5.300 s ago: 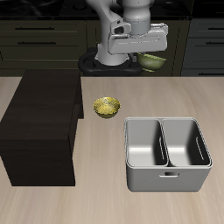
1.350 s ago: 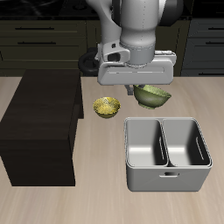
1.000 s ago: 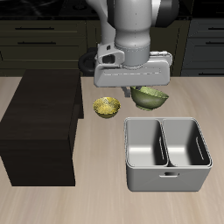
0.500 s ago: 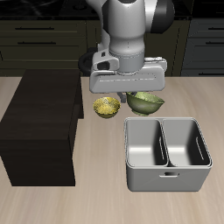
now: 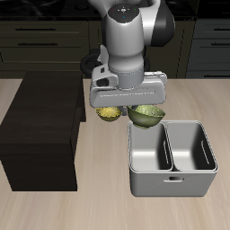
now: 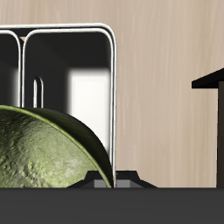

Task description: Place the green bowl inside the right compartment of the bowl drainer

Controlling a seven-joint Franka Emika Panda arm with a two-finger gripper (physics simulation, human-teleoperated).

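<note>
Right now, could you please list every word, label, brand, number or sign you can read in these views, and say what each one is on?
None: no readable text appears in either view.
The green bowl, bowl drainer, yellow-gold bowl, dark wooden cabinet and the arm carrying the pincer all show surfaces without readable text.
</note>
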